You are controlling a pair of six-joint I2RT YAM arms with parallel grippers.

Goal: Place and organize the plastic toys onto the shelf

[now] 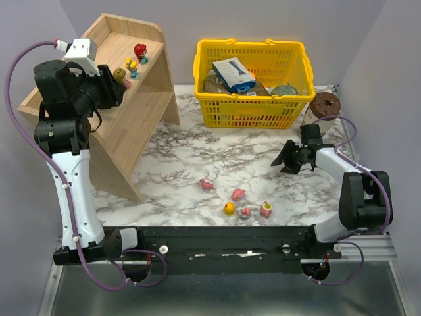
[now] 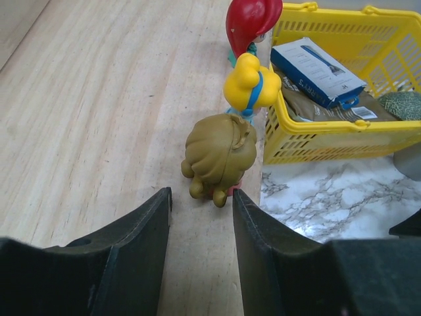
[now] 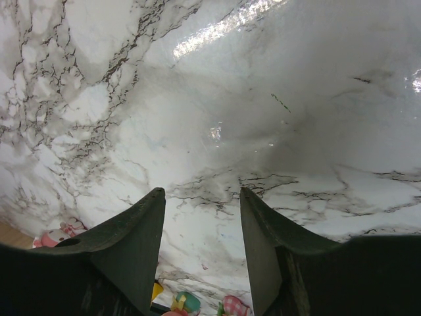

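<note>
The light-wood shelf (image 1: 141, 115) stands at the left. On its top tier stand a red toy (image 1: 140, 50), a yellow toy (image 1: 131, 64) and an olive toy (image 1: 120, 74) in a row. In the left wrist view the olive toy (image 2: 218, 157) stands on the shelf board (image 2: 99, 99) just beyond my open, empty left gripper (image 2: 202, 194), with the yellow toy (image 2: 248, 84) and red toy (image 2: 253, 20) behind it. Several toys lie on the table: two pink (image 1: 206, 184) (image 1: 238, 194), one yellow (image 1: 229, 209) and two more (image 1: 266, 210). My right gripper (image 1: 284, 161) is open and empty above the marble (image 3: 202, 192).
A yellow basket (image 1: 253, 108) of boxes and packets stands at the back centre, also showing in the left wrist view (image 2: 342, 125). A brown round object (image 1: 325, 105) sits to its right. The shelf's lower tier (image 1: 131, 125) lies level above the marble table (image 1: 197, 151).
</note>
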